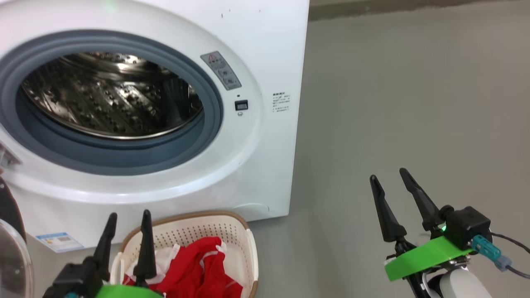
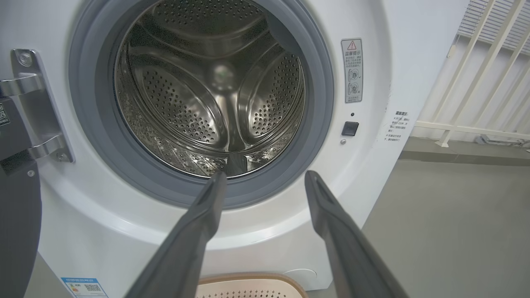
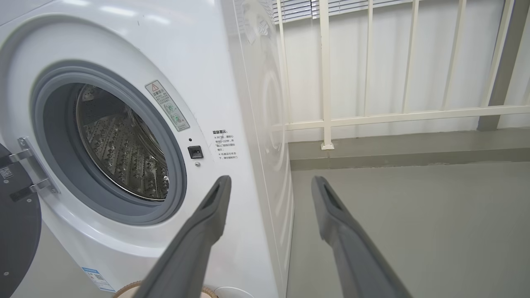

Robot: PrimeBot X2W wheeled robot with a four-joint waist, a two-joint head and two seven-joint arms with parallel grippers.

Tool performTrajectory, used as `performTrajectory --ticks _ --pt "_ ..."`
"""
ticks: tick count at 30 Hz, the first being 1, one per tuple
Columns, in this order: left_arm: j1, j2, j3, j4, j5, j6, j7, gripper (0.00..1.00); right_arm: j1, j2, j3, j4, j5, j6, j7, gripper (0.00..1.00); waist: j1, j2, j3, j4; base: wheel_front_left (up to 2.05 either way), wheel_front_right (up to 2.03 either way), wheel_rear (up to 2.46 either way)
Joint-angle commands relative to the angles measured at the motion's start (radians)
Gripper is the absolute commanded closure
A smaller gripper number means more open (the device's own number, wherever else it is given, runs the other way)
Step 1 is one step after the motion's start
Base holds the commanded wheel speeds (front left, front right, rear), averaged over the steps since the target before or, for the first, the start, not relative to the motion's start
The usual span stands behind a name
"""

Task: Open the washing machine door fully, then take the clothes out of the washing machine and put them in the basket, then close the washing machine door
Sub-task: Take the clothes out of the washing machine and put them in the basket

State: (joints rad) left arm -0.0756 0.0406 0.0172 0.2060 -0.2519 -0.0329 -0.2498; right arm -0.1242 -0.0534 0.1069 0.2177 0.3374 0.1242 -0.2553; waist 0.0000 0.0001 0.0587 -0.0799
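The white washing machine (image 1: 265, 49) stands with its steel drum (image 2: 211, 91) bare inside the grey rubber ring. Its door (image 1: 10, 244) is swung wide to the left, with its black rim (image 2: 18, 223) and hinge at the edge of the left wrist view and again in the right wrist view (image 3: 16, 231). Red and white clothes (image 1: 198, 265) lie in the cream basket (image 1: 244, 236) on the floor below the opening. My left gripper (image 1: 129, 216) hovers open over the basket's left side, fingers pointing at the machine. My right gripper (image 1: 389, 174) hangs open over bare floor to the right.
Grey floor (image 1: 414, 103) stretches to the right of the machine. A white railing (image 3: 372, 116) with a low kerb runs behind it. A blue label (image 1: 58, 241) sits on the machine's low left corner.
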Motion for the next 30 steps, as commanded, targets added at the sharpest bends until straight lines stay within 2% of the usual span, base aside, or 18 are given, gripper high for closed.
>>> performTrajectory --ticks 1,13,30 --pt "0.006 0.010 0.029 -0.045 0.005 0.000 -0.012 0.00 0.000 0.002 0.015 -0.033 -0.017 0.007 -0.006 0.00 0.0000 -0.0001 -0.024 -0.004 0.00 0.00 0.00" --pt "0.133 0.010 0.040 -0.138 0.017 0.023 -0.012 0.00 0.045 0.003 -0.010 -0.053 -0.028 0.007 -0.006 0.00 0.0000 -0.0001 -0.081 -0.017 0.00 0.00 0.00" --pt "0.171 0.010 0.070 -0.125 0.029 0.026 -0.012 0.00 0.069 0.003 -0.016 -0.043 -0.031 0.007 -0.006 0.00 0.0000 -0.0001 -0.106 -0.015 0.00 0.00 0.00"
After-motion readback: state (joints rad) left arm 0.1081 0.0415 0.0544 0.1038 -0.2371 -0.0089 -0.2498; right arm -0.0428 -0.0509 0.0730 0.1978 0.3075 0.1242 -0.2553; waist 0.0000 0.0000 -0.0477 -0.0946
